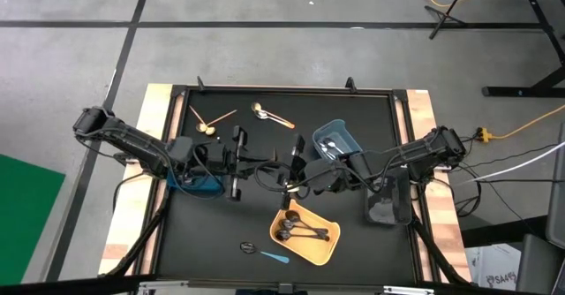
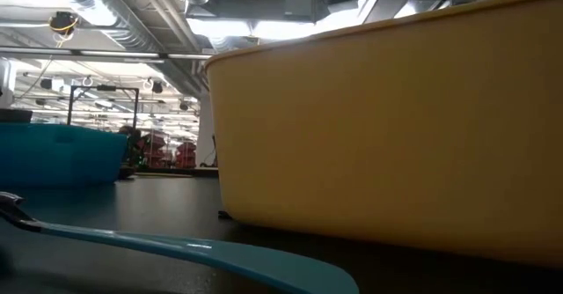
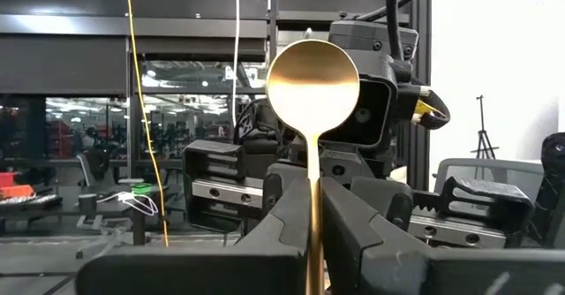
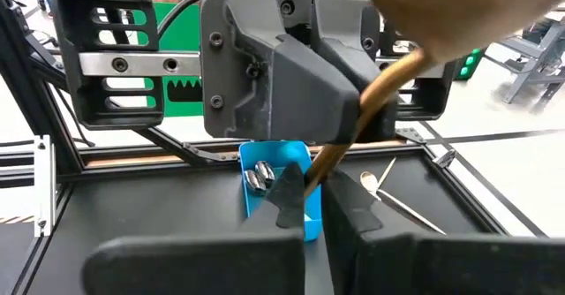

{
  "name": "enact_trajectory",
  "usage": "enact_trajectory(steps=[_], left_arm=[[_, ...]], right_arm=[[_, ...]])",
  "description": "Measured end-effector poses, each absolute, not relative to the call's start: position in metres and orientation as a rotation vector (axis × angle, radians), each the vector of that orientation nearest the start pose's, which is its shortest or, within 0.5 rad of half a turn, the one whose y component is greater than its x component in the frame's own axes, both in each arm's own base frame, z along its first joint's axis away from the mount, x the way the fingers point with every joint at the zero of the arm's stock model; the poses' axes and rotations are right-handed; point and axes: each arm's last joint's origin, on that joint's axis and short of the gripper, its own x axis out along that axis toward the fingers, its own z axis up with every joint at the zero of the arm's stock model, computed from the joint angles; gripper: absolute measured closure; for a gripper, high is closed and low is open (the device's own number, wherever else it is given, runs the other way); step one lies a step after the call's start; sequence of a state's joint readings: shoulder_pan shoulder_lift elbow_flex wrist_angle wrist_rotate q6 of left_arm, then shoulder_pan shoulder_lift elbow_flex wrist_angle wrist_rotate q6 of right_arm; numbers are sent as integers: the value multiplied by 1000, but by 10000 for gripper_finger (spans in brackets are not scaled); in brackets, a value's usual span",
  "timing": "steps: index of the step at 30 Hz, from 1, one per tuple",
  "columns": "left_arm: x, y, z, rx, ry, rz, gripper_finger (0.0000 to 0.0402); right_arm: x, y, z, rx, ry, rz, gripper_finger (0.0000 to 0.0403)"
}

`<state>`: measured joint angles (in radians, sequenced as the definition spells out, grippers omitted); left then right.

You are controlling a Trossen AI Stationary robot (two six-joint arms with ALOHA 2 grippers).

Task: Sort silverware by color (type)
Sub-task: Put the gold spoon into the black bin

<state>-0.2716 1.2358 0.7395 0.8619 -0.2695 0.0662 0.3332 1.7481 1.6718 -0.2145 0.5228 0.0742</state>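
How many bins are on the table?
4: the yellow bin front-centre, the light-blue bin right of centre, the teal bin under the left arm, the dark bin under the right arm.

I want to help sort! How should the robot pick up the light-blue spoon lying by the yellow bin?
Probably by the middle of its thin handle, coming straight down from above, fingers either side. The light-blue spoon lies flat on the mat, clear of the yellow bin, so both sides are free. Right now the left gripper and right gripper hold a gold spoon mid-table.
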Motion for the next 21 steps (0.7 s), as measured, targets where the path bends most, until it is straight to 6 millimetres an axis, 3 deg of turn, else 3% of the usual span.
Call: enact_trajectory(steps=[21], left_arm=[[260, -64, 321, -29, -334, 15, 392]], right_arm=[[386, 118, 376, -58, 278, -205, 402]])
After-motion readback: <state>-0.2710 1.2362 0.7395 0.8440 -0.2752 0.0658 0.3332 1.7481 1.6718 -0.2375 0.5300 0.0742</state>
